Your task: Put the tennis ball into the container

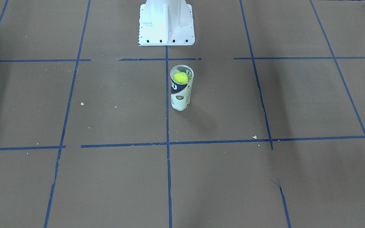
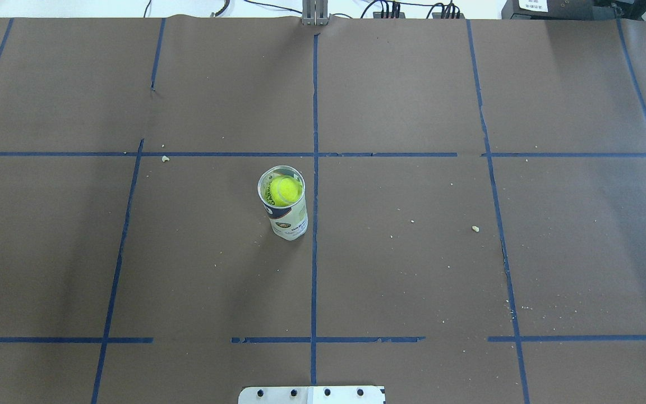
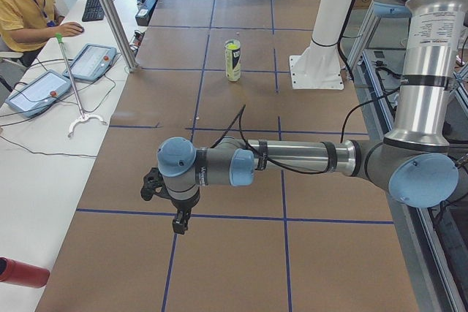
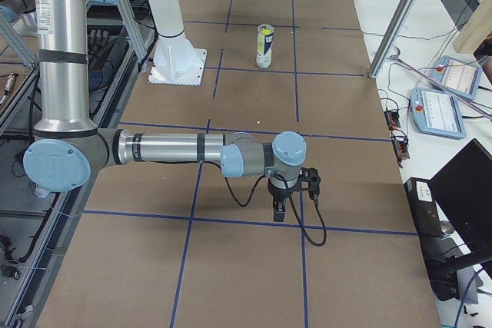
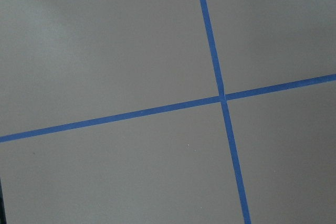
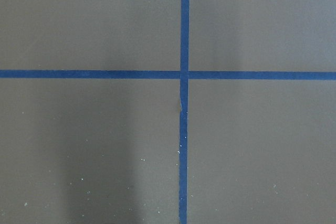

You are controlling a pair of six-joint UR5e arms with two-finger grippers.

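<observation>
The container [image 1: 182, 95] stands upright near the table's middle, just in front of the white stand. The tennis ball [image 1: 181, 78] sits inside it, at the open silvery rim. From overhead, the tennis ball [image 2: 285, 191] fills the mouth of the container [image 2: 290, 220]. My left gripper [image 3: 176, 221] hangs over the table's left end, far from the tube; it shows only in the exterior left view, so I cannot tell its state. My right gripper [image 4: 278, 210] hangs over the right end, likewise seen only from the side. Both wrist views hold bare brown paper and blue tape.
The white stand is behind the tube. Blue tape lines [image 2: 315, 252] grid the brown table cover, with small crumbs [image 2: 475, 228] scattered about. An operator [image 3: 25, 5] sits at a side desk with tablets [image 3: 93, 61].
</observation>
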